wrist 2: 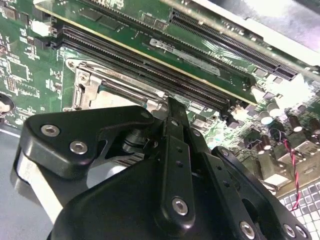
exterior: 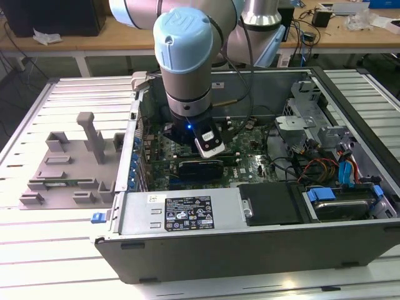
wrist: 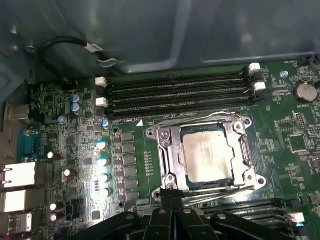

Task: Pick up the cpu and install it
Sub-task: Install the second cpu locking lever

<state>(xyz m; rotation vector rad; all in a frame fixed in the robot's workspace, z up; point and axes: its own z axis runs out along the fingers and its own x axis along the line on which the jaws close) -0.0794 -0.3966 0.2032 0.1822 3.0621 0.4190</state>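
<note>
The cpu (wrist: 206,152), a small square chip with a silvery top, lies flat inside the metal-framed socket (wrist: 167,150) on the green motherboard. In the first wrist view my gripper (wrist: 172,200) hangs just beside the socket's edge with its black fingers together and nothing between them. The second wrist view shows the gripper (wrist 2: 172,107) from behind, its tips close over a corner of the socket frame (wrist 2: 82,82). In the exterior view the arm's wrist (exterior: 184,62) reaches down into the open computer case.
Memory slots (wrist: 180,92) run along the socket's far side. A grey fixture tray (exterior: 69,169) with upright posts lies outside the case, at the exterior view's left. Drive bays and coloured cables (exterior: 337,169) crowd the case at the exterior view's right.
</note>
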